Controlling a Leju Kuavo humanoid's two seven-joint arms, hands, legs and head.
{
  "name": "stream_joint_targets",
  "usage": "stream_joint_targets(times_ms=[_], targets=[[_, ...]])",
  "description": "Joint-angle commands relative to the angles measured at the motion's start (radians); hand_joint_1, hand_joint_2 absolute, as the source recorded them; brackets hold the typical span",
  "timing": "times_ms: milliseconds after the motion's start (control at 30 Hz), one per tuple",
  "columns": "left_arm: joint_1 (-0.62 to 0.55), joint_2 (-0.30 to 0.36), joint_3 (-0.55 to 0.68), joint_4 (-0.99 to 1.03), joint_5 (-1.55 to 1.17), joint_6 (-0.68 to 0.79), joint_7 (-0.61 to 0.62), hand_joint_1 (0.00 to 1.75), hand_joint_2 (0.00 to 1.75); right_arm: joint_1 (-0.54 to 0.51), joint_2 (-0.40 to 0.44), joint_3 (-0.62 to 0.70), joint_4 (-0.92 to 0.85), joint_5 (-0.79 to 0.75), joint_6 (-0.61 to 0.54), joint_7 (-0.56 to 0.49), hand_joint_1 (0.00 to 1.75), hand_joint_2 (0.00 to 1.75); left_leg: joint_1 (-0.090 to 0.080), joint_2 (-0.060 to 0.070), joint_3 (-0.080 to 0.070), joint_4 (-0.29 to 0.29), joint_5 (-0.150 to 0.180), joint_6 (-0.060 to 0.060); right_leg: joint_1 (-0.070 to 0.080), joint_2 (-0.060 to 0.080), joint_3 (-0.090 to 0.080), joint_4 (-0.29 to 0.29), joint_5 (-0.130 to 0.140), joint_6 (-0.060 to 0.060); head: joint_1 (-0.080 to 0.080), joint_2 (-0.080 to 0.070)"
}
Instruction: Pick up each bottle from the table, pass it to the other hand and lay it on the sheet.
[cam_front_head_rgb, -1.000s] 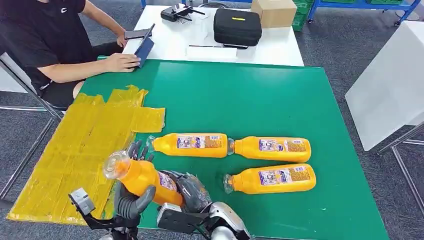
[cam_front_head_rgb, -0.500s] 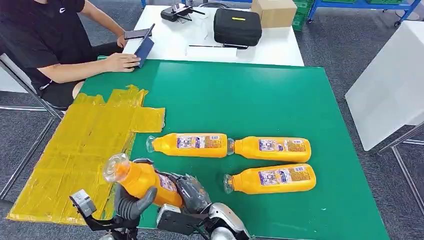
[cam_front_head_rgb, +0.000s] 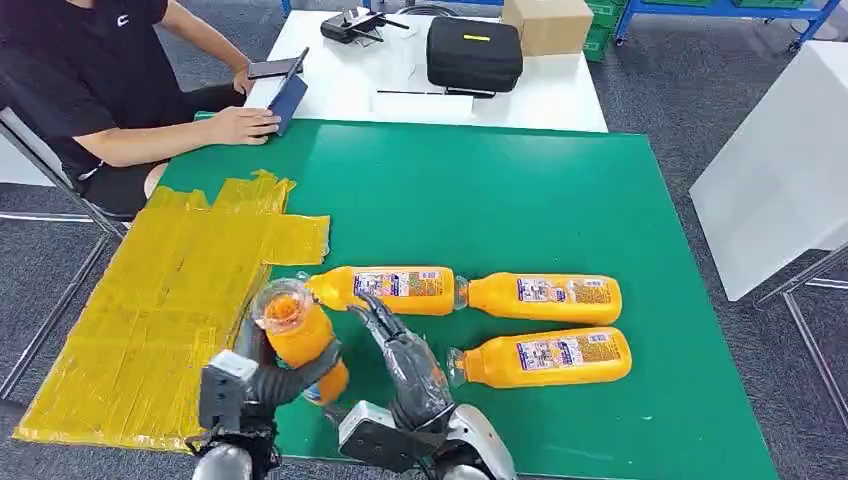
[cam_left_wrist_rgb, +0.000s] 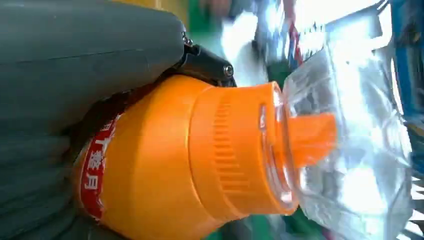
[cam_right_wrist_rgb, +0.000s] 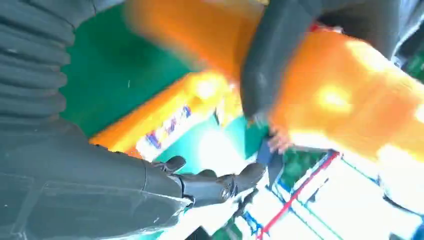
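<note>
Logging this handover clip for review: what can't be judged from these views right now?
- Held bottle: its base, head view, hidden by the left hand.
- Right hand: whether it touches the bottle, head view unclear, right wrist view blurred.
- Bottle labels: print too small in head view.
- Yellow sheet: near corner hidden by the left arm.

Orange bottle (cam_front_head_rgb: 300, 335) held upright; three bottles (cam_front_head_rgb: 385, 289) lying.
</note>
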Motion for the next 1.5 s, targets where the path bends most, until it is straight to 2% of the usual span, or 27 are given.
stream_joint_targets(times_ms=[33,67,200,333,367,533,667,767,800,867,900,1067,1100,1200,1267,1300,1333,1400,1433,1467,1500], targets=[[-0.089,0.044,0.096,0.073,-0.329,0.326,0.016,1.75,1.75,0.079,-0.096,-0.123,-0.149,0.011,0.010,-0.010,0.00,0.00,0.000,-0.003,0.004,-0.002,0.000,0.000,0.000,-0.004,0.006,-0.003,-0.001,-0.001,0.000,0.000],[-0.089,0.052,0.107,0.099,-0.378,0.378,0.012,1.75,1.75,0.080,-0.111,-0.128,-0.152,0.011,0.012,-0.012,0.00,0.00,0.001,-0.003,0.005,-0.002,-0.001,0.000,0.001,-0.003,0.007,-0.004,-0.001,-0.001,0.001,0.000],[-0.093,0.061,0.113,0.139,-0.392,0.400,0.010,1.75,1.75,0.084,-0.126,-0.137,-0.153,0.012,0.013,-0.016,0.00,0.00,0.000,-0.001,0.003,-0.003,-0.001,0.000,0.000,-0.001,0.014,-0.004,0.000,0.000,0.000,0.000],[-0.121,0.082,0.112,0.254,-0.521,0.434,0.059,1.75,1.75,0.081,-0.165,-0.123,-0.141,0.043,0.022,0.006,0.00,0.00,0.000,-0.002,0.003,-0.002,0.000,0.000,0.000,-0.002,0.010,-0.003,0.000,-0.001,0.000,0.000],[-0.138,0.091,0.120,0.320,-0.578,0.457,0.083,1.75,1.75,0.083,-0.183,-0.121,-0.132,0.052,0.022,0.011,0.00,1.75,0.000,-0.001,0.004,-0.002,0.000,0.000,0.000,-0.001,0.010,-0.003,0.000,-0.001,0.000,0.000],[-0.217,0.127,0.185,0.633,-0.792,0.457,0.142,1.75,1.75,0.104,-0.282,-0.123,-0.124,0.065,-0.001,0.031,0.00,1.75,0.000,-0.002,0.007,-0.005,0.001,0.000,0.000,-0.002,0.008,-0.006,0.001,-0.001,0.000,0.000],[-0.217,0.127,0.185,0.633,-0.792,0.457,0.142,1.75,1.75,0.104,-0.282,-0.123,-0.124,0.065,-0.001,0.031,0.00,1.75,-0.001,-0.001,0.004,-0.002,0.000,0.000,0.000,-0.001,0.006,-0.003,0.000,-0.001,0.000,0.000],[-0.244,0.192,0.121,0.731,-0.954,0.457,0.313,1.75,1.75,0.103,-0.326,-0.118,-0.139,0.074,-0.005,0.051,0.00,1.75,-0.001,0.001,0.005,-0.003,-0.001,0.000,0.000,0.000,0.015,-0.004,-0.001,-0.001,0.000,0.000],[-0.251,0.221,0.069,0.753,-0.954,0.457,0.363,1.75,1.75,0.104,-0.331,-0.120,-0.140,0.074,-0.007,0.052,0.00,0.00,-0.001,0.000,0.004,-0.002,-0.001,0.000,0.000,0.000,0.015,-0.003,0.000,-0.001,0.000,0.000],[-0.278,0.271,-0.026,0.809,-0.954,0.457,0.466,1.75,1.75,0.105,-0.345,-0.124,-0.139,0.077,-0.005,0.054,0.00,0.00,-0.001,0.000,0.006,-0.003,0.000,0.000,-0.001,-0.001,0.016,-0.003,0.000,-0.001,0.000,0.000],[-0.286,0.275,-0.041,0.832,-0.954,0.457,0.481,1.75,1.75,0.106,-0.347,-0.126,-0.138,0.077,-0.004,0.055,0.00,0.00,-0.001,0.000,0.006,-0.003,0.000,-0.001,0.000,0.000,0.016,-0.003,0.000,-0.001,0.000,0.000],[-0.286,0.275,-0.041,0.832,-0.954,0.457,0.481,1.75,1.75,0.106,-0.347,-0.126,-0.138,0.077,-0.004,0.055,0.00,0.00,0.000,0.001,0.009,-0.001,-0.001,-0.001,0.000,0.000,0.013,-0.002,0.000,-0.001,0.000,0.000],[-0.297,0.279,-0.045,0.857,-0.954,0.457,0.487,1.75,1.75,0.106,-0.349,-0.124,-0.136,0.082,-0.002,0.060,0.00,1.75,0.000,0.000,0.010,-0.002,0.000,-0.001,0.000,0.000,0.010,-0.002,0.000,-0.001,0.000,0.000],[-0.331,0.313,-0.121,0.939,-0.954,0.457,0.552,1.75,1.75,0.112,-0.363,-0.135,-0.138,0.093,-0.006,0.076,0.00,1.75,0.000,0.000,0.010,-0.002,-0.001,-0.001,0.001,0.000,0.011,-0.002,-0.001,-0.003,0.000,0.000],[-0.352,0.311,-0.123,0.995,-0.954,0.457,0.551,1.75,1.75,0.114,-0.371,-0.144,-0.136,0.102,-0.010,0.081,0.00,1.75,-0.001,0.000,0.012,-0.003,0.000,-0.001,0.000,-0.001,0.012,-0.002,-0.001,-0.003,0.000,0.000],[-0.381,0.316,-0.147,1.067,-0.954,0.409,0.556,0.05,1.75,0.115,-0.372,-0.156,-0.135,0.107,-0.003,0.092,0.00,1.75,0.000,0.000,0.012,-0.003,0.000,-0.002,0.001,0.000,0.013,-0.002,-0.001,-0.003,0.000,0.000],[-0.385,0.305,-0.112,1.083,-0.919,0.364,0.507,0.00,1.75,0.117,-0.374,-0.170,-0.133,0.111,-0.003,0.098,0.00,1.75,0.000,-0.001,0.014,-0.003,0.000,-0.001,0.000,-0.001,0.015,-0.002,-0.001,-0.003,0.000,0.000],[-0.375,0.313,-0.091,1.090,-0.900,0.270,0.397,0.00,1.75,0.112,-0.378,-0.197,-0.122,0.117,0.007,0.097,0.00,1.75,-0.001,-0.001,0.016,-0.002,-0.001,-0.001,0.000,-0.001,0.016,-0.001,-0.001,-0.002,0.000,0.000],[-0.361,0.313,-0.067,1.088,-0.834,0.204,0.281,0.00,1.75,0.108,-0.377,-0.213,-0.112,0.117,0.017,0.090,0.00,1.75,-0.001,0.001,0.017,-0.003,0.000,-0.002,0.000,0.000,0.017,-0.002,0.000,-0.003,0.000,0.000],[-0.349,0.322,-0.061,1.084,-0.827,0.206,0.267,0.00,0.00,0.104,-0.381,-0.219,-0.106,0.116,0.021,0.085,0.00,1.75,-0.001,0.001,0.016,-0.004,0.001,-0.002,0.000,0.001,0.016,-0.002,0.001,-0.003,0.000,0.000],[-0.333,0.328,-0.055,1.076,-0.797,0.171,0.209,0.00,0.00,0.101,-0.376,-0.233,-0.094,0.117,0.025,0.076,0.00,1.75,-0.002,-0.001,0.022,-0.004,-0.001,-0.001,-0.001,-0.001,0.023,-0.002,-0.001,-0.003,0.000,0.000]])
